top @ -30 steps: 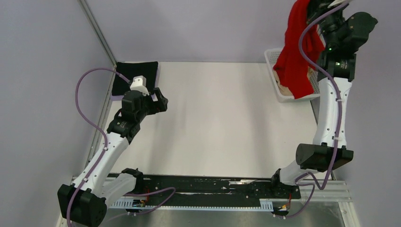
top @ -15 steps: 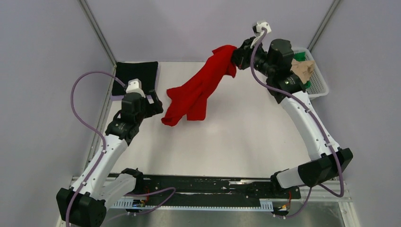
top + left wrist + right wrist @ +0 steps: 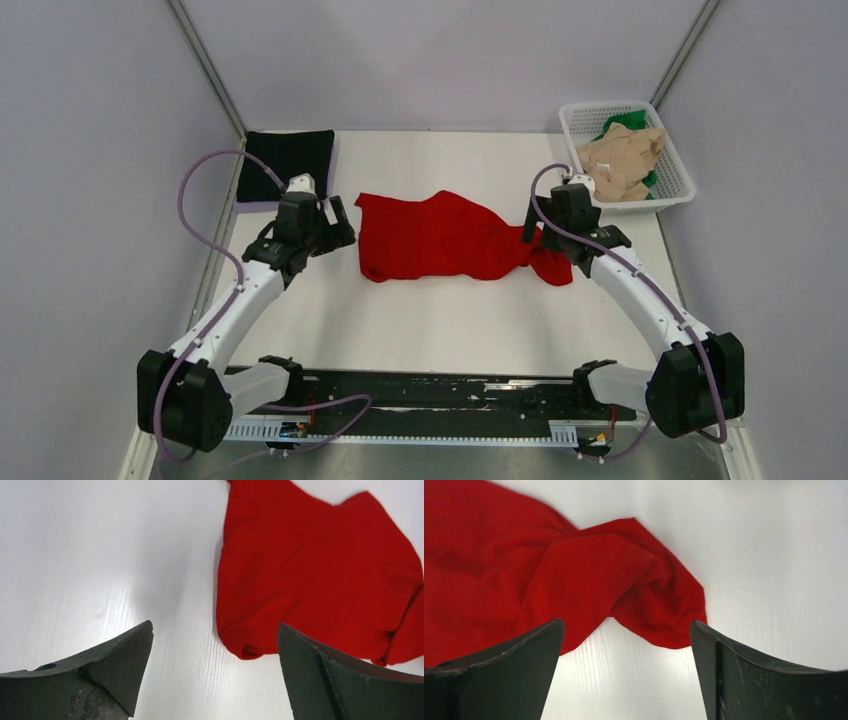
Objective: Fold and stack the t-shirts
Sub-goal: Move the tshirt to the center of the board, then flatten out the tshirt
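Red t-shirt [image 3: 440, 238] lies rumpled mid-surface [image 3: 450, 320], its left edge just beside the left end effector [image 3: 215, 627] and its bunched right end under the right end effector [image 3: 626, 621]. Both end effectors are spread, pinching nothing. Black t-shirt [image 3: 285, 160] sits flat at the far-left corner, beige t-shirt [image 3: 622, 160] over green t-shirt [image 3: 625, 122] in the basket [image 3: 572, 122] far right; white surface runs from the red hem to the arm bases.

Four plain tees for you, no prints, on a white surface [image 3: 450, 320].
You see a bright red t-shirt [image 3: 440, 238], a black t-shirt [image 3: 288, 158], a beige t-shirt [image 3: 620, 165], a green t-shirt [image 3: 622, 123], and a white lattice basket [image 3: 678, 170].
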`<state>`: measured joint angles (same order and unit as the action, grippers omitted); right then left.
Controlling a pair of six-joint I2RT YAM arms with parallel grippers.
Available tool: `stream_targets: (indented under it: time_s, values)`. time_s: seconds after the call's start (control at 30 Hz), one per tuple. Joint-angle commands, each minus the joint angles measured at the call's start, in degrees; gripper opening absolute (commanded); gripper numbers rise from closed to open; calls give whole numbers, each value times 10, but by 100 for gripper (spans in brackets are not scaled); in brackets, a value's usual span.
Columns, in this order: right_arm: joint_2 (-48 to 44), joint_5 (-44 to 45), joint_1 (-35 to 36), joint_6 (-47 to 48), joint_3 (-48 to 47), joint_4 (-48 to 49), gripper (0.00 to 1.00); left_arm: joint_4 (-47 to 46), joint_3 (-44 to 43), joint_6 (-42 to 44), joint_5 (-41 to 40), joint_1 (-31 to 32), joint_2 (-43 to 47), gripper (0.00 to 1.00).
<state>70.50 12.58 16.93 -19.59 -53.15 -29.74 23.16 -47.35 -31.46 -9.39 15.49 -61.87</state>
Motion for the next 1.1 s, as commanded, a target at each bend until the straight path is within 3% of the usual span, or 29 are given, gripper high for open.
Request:
stream_targets:
  time_s: [0.0,0.1,0.23,0.57,0.67,0.73,0.93,1.0,1.03,1.07]
  values:
    - [-42,130,-5,-52,-19,-9,100,-1,-9,-32,80,-1,-55,100]
    - [-43,106,-19,-62,-24,2,100,-31,19,-42,138,-2,-75,99]
    - [-17,20,-55,-85,-25,21,100,-58,34,-54,157,-1,-114,98]
    - [22,-62,-161,-127,-10,17,100,-118,-12,-64,191,-1,-256,90]
    - [43,-84,-164,-113,-11,26,99,-129,-35,-61,197,-1,-309,86]
    - [65,-93,-184,-107,-18,29,97,-130,-57,-58,211,-1,-338,80]
    - [135,-111,-186,-110,-48,32,88,-196,-78,-68,278,1,-389,44]
    - [164,-106,-186,-109,-52,35,86,-195,-93,-64,290,2,-404,25]
    - [172,-100,-186,-107,-55,35,86,-192,-98,-61,291,2,-411,7]
    - [181,-92,-186,-105,-59,35,85,-188,-104,-58,290,2,-412,3]
